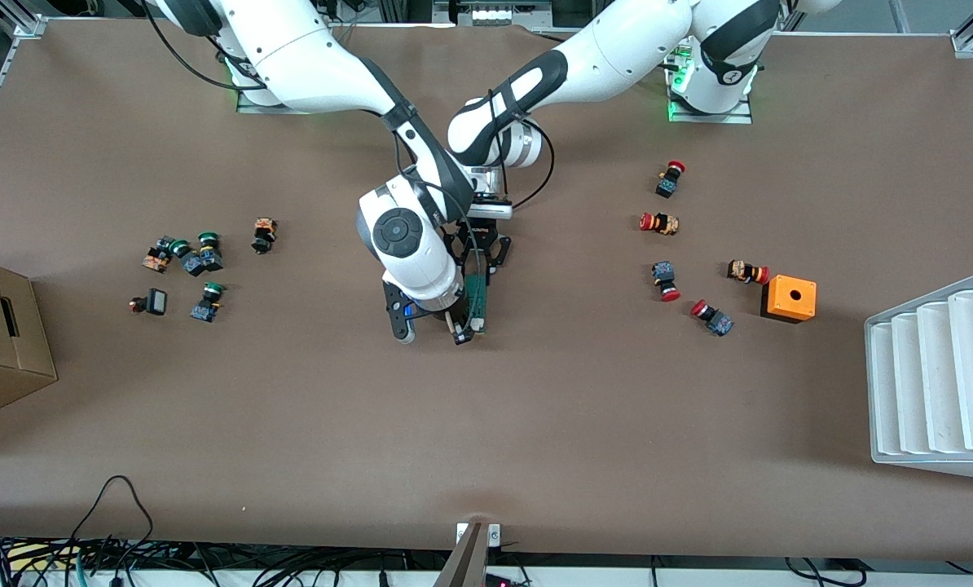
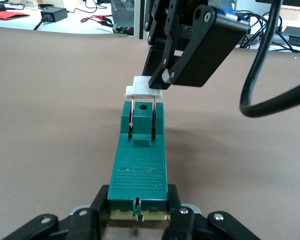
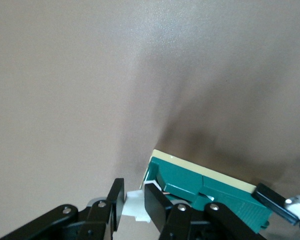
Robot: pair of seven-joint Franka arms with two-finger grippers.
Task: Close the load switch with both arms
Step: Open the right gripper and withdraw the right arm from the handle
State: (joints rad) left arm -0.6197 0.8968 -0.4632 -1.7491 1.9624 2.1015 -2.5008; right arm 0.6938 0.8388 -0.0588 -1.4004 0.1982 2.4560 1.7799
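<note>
With the left gripper (image 2: 138, 212) clamped on the load switch (image 2: 140, 160) body and the right gripper (image 3: 135, 202) pressing on its white handle (image 2: 144, 88), off-axis pressing may slip off the handle or skid the switch.

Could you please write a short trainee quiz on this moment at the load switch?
1. True or false: the left gripper is shut on the load switch.
2. What does the right gripper press on? A) white handle B) orange box C) red button
3. Fill in: the orange box sits toward the ___ arm's end of the table.

Key: 1 true; 2 A, the white handle; 3 left.
</note>
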